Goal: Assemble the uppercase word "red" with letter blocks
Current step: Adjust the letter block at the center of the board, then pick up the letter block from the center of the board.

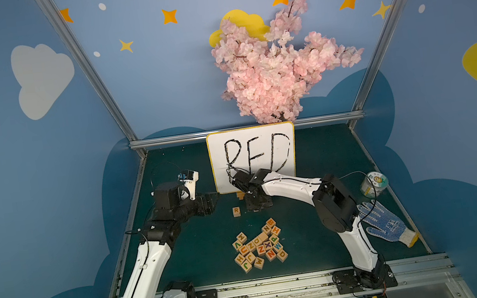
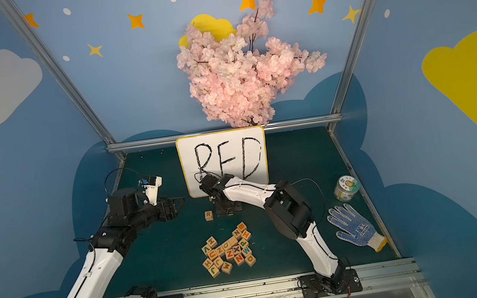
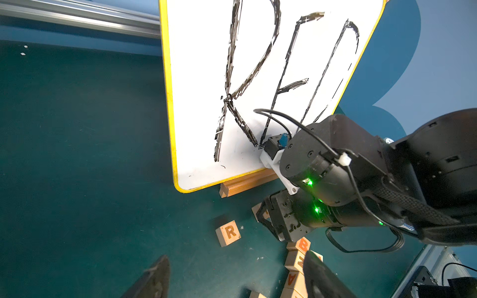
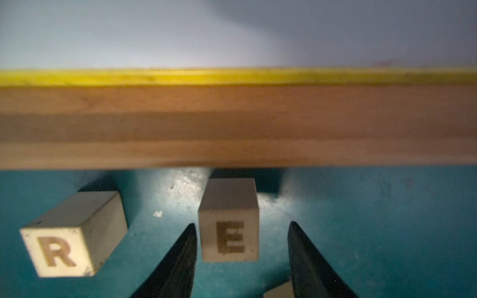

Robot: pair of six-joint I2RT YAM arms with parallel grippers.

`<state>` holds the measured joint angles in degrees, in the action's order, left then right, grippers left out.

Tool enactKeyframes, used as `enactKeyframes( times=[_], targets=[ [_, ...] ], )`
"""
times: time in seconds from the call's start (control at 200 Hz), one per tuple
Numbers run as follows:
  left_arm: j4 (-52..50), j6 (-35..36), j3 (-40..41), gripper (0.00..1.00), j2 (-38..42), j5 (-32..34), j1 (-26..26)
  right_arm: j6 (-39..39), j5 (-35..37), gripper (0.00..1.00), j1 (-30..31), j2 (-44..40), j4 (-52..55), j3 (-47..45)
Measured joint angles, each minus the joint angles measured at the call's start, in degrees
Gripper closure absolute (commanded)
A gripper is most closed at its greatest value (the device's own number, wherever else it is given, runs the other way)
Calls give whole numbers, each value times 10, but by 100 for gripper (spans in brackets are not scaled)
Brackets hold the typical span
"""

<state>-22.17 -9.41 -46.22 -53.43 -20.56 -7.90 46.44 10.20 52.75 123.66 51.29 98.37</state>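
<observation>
Nearest the lens in both top views stood the left arm. Its left gripper was parted and empty, hovering left of the row. Next came the R block, flat on the green mat in front of the whiteboard. Right of it, with a gap between, the E block sat on the mat between the fingers of the right gripper. That gripper was released, and bare mat showed between the block and one finger. The block lay dead ahead of the pincer, so a straight lift should clear it, I judged. Only the right wrist view showed the whole E block, because from above the wrist hid it. The pile of letter blocks lay nearer the robot's base, with a D face at its near right corner, closer to the right arm. Farthest right lay a glove.
</observation>
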Motion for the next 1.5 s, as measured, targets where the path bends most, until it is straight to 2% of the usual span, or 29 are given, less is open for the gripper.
enactKeyframes(
  times=[0.175, 0.33, 0.501, 0.681, 0.781, 0.956, 1.121, 1.332, 1.497],
  targets=[
    [0, 0, 0, 20, 7, 3, 0, -13, -6, 41, -2, -35, 27, 19],
    [0, 3, 0, 20, 5, 5, 0, -69, -14, 44, -4, -112, 28, 8],
    [-1, 18, -15, 21, -6, 8, -11, -180, -38, 47, -6, -229, -9, -97],
    [0, 37, -20, 20, -3, 25, -80, -285, -90, 47, -4, -342, -29, -233],
    [2, 41, -18, 21, -3, 26, -105, -315, -116, 47, 9, -405, -31, -296],
    [5, 51, -3, 20, 0, 25, -131, -318, -160, 44, 42, -485, -46, -384],
    [7, 54, 3, 20, 2, 24, -138, -292, -168, 43, 86, -493, -63, -440],
    [9, 55, 3, 21, 8, 26, -139, -258, -141, 40, 147, -452, -91, -456],
    [9, 56, 3, 21, 17, 32, -140, -236, -118, 39, 164, -425, -107, -466]
  ],
)
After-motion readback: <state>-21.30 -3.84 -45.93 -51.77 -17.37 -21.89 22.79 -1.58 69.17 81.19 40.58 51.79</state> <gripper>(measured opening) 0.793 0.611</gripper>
